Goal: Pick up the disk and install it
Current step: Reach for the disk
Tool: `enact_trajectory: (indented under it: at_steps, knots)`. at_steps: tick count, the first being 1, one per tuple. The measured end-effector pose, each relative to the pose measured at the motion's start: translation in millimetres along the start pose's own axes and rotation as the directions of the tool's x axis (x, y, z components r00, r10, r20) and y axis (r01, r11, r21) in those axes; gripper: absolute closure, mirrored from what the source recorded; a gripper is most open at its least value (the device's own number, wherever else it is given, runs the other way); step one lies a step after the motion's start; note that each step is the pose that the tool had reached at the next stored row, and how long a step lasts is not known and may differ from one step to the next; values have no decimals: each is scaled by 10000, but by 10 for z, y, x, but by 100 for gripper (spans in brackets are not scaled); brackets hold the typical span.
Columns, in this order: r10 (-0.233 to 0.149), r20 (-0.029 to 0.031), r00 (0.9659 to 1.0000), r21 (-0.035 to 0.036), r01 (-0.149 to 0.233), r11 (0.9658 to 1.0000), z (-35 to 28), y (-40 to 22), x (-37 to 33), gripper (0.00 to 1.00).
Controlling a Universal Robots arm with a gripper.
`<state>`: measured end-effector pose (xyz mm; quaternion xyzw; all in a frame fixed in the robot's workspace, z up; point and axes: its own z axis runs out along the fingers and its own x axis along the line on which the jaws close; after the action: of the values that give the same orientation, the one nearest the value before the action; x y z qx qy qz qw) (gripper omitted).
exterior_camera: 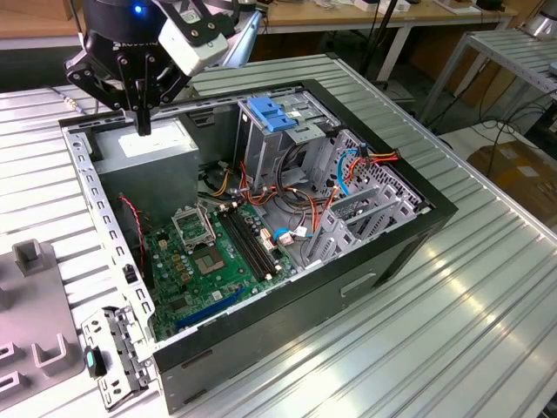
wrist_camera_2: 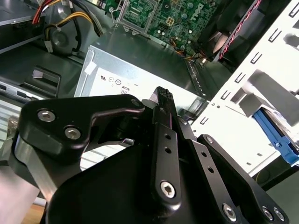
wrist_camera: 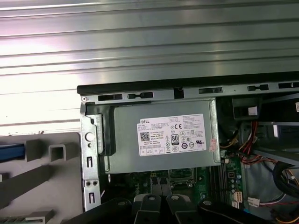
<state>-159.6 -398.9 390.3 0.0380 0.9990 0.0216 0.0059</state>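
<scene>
claw (exterior_camera: 142, 127) is seen in the exterior view poised over the grey power supply (exterior_camera: 144, 152) at the far corner of the open computer case (exterior_camera: 287, 300), its fingers set narrow and together with nothing held between them. the case is laid on its side on the ribbed metal worktop (exterior_camera: 470, 287). a light-blue latch plate (exterior_camera: 271, 115) is seated on the drive cage (exterior_camera: 261, 152), and the motherboard (exterior_camera: 213, 261) is exposed. a grey holder (exterior_camera: 30, 259) is set beside the case at the exterior view's left.

in the second wrist view the joined fingertips are shown just above the sticker (wrist_camera_2: 117, 83) on the power supply, apart from it. past the perforated case frame (wrist_camera_2: 243, 112) a blue piece (wrist_camera_2: 276, 136) is caught, which the exterior view does not offer.

in the first wrist view the sticker is faced squarely. a blue strip cut by the picture's edge, lying by the grey holder outside the case, is judged to be a side rail of the disk (wrist_camera: 10, 151). whether the blue piece in the second wrist view is the same rail cannot be told. the disk is thus placed outside the case, not yet grasped.

the disk is judged stiff, dense for its bulk and sensitive to knocks. its metal faces would be slippery, so it is best taken across the long sides at the plastic rails.
</scene>
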Motion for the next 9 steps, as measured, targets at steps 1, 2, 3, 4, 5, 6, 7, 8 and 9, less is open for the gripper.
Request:
enact_trajectory:
  at_steps: [1,2,3,4,5,6,7,8,9]
  knots:
    - [0,-6,10000,0,0,10000,1,-1,8,89]
    - [0,-8,10000,1,0,10000,1,-1,13,89]
    - [1,-12,10000,1,-1,10000,1,-1,17,89]
    - [1,-16,10000,1,-1,10000,2,-2,25,89]
    - [1,-20,10000,2,-1,10000,2,-2,30,89]
    - [1,-23,10000,2,-1,10000,3,-3,35,89]
    - [1,-26,10000,2,-1,10000,4,-3,40,89]
    - [2,-30,10000,2,-2,10000,4,-4,46,89]
    - [1,-33,10000,3,-1,10000,4,-4,51,89]
